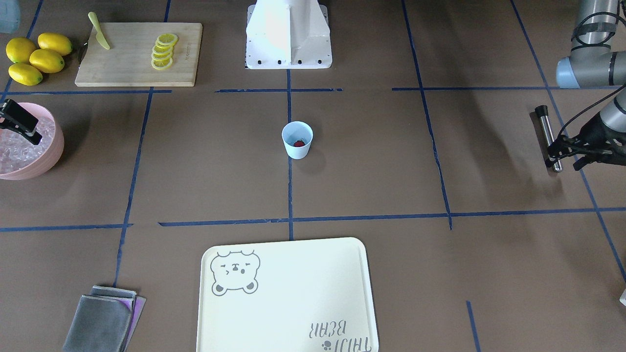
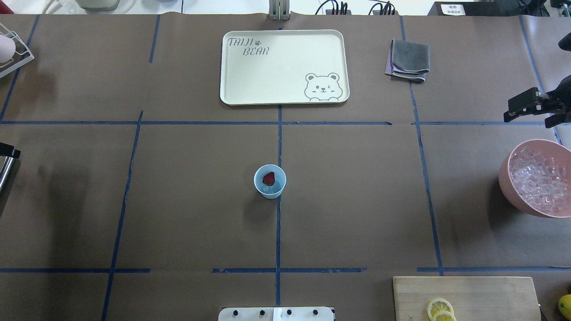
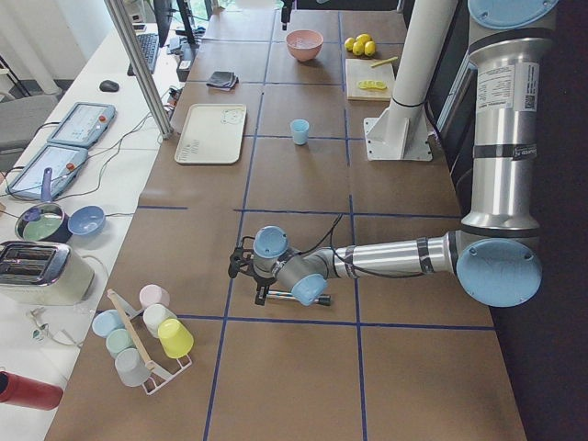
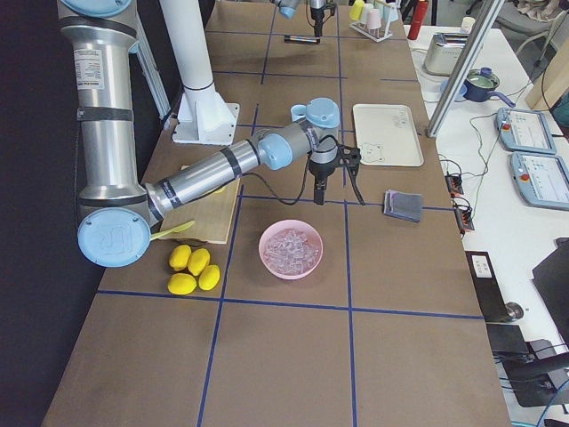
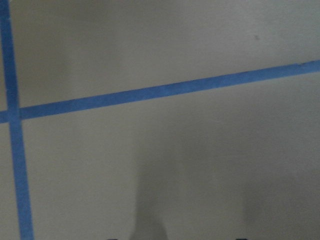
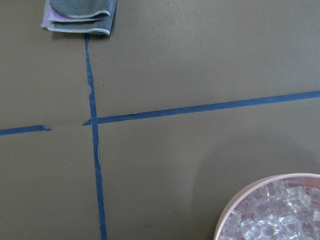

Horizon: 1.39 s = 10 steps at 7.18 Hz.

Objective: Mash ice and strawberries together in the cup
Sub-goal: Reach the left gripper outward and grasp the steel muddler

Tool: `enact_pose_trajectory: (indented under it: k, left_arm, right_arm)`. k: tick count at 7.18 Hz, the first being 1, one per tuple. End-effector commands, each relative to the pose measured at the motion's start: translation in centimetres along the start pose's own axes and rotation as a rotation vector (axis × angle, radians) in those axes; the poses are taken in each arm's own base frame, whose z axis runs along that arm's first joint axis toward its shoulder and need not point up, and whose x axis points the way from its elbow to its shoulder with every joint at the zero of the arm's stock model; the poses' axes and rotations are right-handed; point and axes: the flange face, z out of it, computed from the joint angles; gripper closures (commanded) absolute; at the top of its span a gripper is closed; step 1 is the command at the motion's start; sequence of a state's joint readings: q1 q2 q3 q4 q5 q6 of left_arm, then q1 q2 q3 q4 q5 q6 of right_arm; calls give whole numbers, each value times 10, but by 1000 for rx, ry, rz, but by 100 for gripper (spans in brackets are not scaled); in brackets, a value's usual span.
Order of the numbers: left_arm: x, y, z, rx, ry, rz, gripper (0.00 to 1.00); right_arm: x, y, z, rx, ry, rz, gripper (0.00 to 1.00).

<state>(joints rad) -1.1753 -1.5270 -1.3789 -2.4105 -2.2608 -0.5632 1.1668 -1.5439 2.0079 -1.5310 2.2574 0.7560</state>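
Right gripper [image 4: 338, 194] spread near ice [image 2: 539, 178] bowl [image 2: 505, 178], left gripper [image 1: 567, 154] spread, cup [image 2: 270, 191] upright, strawberry [image 2: 268, 178] inside

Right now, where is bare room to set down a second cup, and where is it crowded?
The widest bare patches lie on both sides of the cup: one toward the pink bowl, one toward the metal rod. The strip between cup and tray is also free. It is crowded at the robot's right end, where bowl, cutting board and lemons sit close.
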Motion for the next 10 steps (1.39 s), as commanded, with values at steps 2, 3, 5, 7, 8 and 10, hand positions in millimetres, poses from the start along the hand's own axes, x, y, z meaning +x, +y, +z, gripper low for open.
enact_pose_trajectory:
  k: [2, 3, 5, 7, 8, 10]
  left_arm:
    - [-20, -11, -16, -18, -2, -37, 17]
    - [-21, -11, -12, -41, -13, -63, 17]
    - [-8, -17, -2, -82, -21, -65, 17]
    - [4, -18, 13, -134, -39, -58, 17]
    - [3, -16, 17, -131, -64, -54, 17]
    - [7, -6, 27, -159, -65, -47, 18]
  right_arm:
    - [2, 0, 2, -10, -4, 4, 0]
    - [3, -1, 4, -14, -2, 8, 0]
    - [3, -1, 5, -16, -3, 12, 0]
    - [3, 0, 4, -17, -4, 14, 0]
    - [4, 0, 5, -17, -2, 15, 0]
    - [4, 0, 5, -18, -3, 16, 0]
